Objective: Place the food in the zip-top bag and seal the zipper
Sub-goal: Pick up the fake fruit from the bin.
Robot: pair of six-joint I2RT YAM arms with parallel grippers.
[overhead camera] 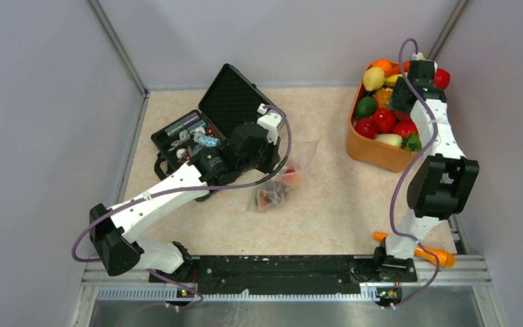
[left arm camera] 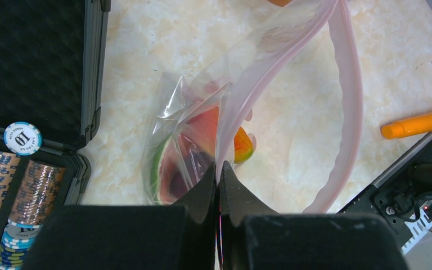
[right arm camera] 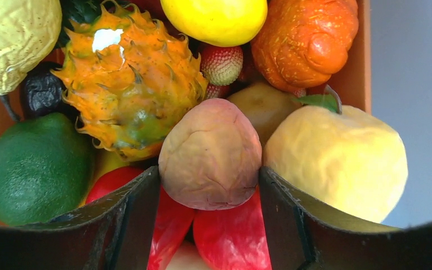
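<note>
The right fingers (right arm camera: 138,219) grasp a peach (right arm camera: 211,154), one finger against each side of it. The peach lies on top of the food heaped in the orange basket (overhead camera: 374,153) at the far right of the worktop (overhead camera: 334,204). The left fingers (left arm camera: 202,194) are clenched on the pink zipper (left arm camera: 351,84), pinching one lip of the zip-top bag (left arm camera: 185,140). The bag sits near the middle of the worktop, just right of the black case (overhead camera: 235,99), with its mouth lifted and gaping and a few pieces already at its bottom. For a good pick, the hold should sit at the peach's widest part, since a round fruit is likely to squirt out of a shallow pinch. The lift should go straight up, so that neither the pale yellow fruit (right arm camera: 337,163) touching it on the right nor the spiky orange fruit (right arm camera: 132,95) on its left gets dragged out. The left arm should hold the lip high and steady, so the mouth is wide for the drop.
</note>
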